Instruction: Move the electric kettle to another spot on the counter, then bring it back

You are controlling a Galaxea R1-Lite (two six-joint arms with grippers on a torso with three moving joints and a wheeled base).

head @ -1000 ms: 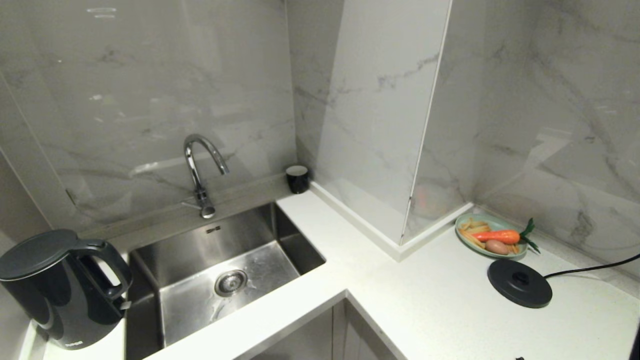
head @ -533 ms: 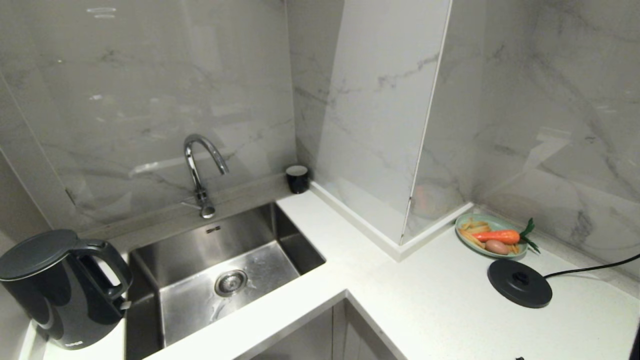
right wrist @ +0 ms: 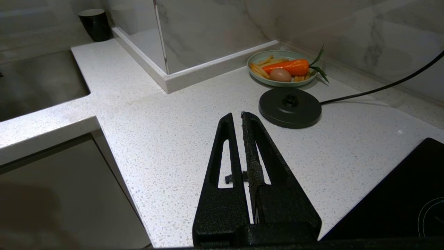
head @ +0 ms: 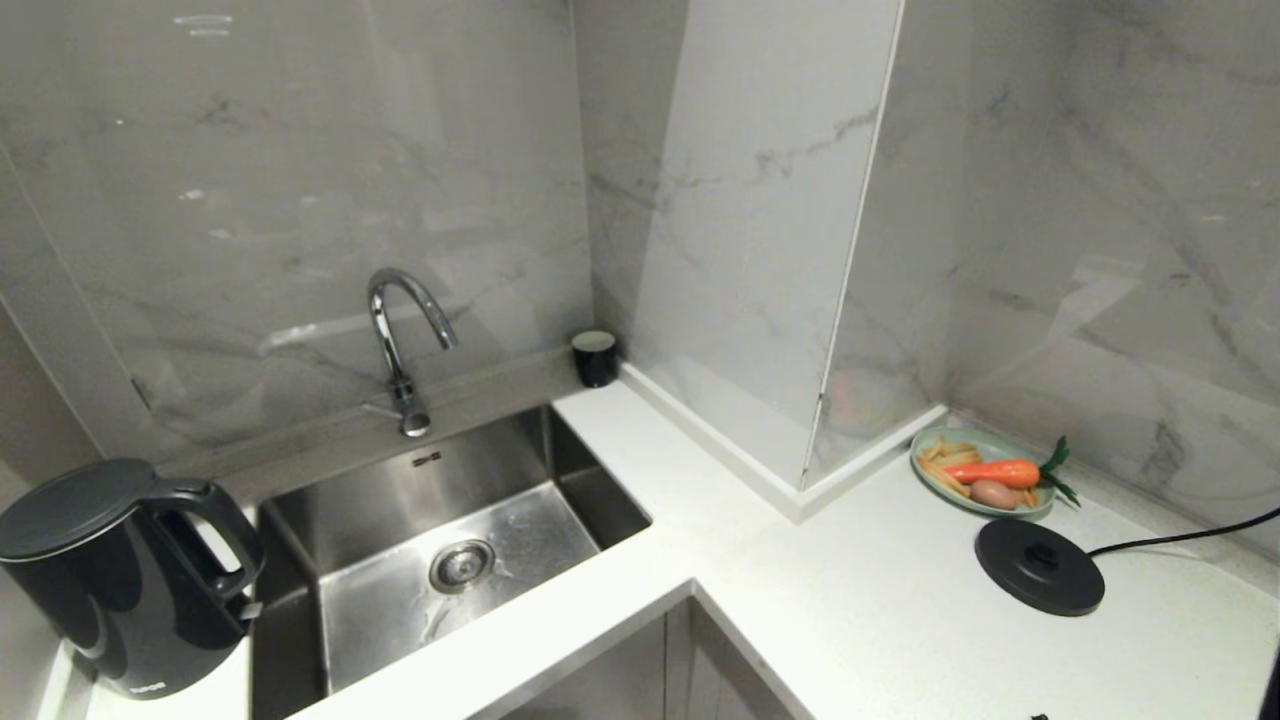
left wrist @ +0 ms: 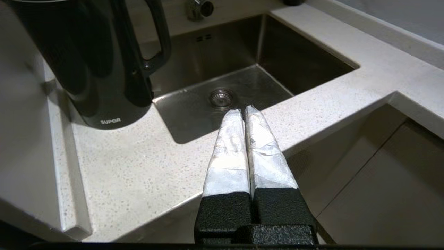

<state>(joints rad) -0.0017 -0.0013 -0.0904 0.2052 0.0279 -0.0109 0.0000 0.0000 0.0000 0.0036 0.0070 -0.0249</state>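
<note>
The electric kettle [head: 120,590], glossy black with a loop handle, stands upright on the white speckled counter [head: 850,600] to the left of the sink. In the left wrist view the kettle [left wrist: 93,62] is ahead and to one side of my left gripper [left wrist: 242,110]. That gripper is shut and empty, hovering over the counter's front edge [left wrist: 131,163] by the sink, apart from the kettle. My right gripper [right wrist: 236,115] is shut and empty above the counter [right wrist: 166,132], short of the round base disc. Neither arm shows in the head view.
A steel sink [head: 400,500] with a curved tap [head: 395,330] lies between kettle and main counter. The black base disc [head: 1040,565] with its cord [head: 1190,537], a green plate [head: 975,432] of food, a small black cup [head: 595,357] and a black hob [right wrist: 399,201] are to the right.
</note>
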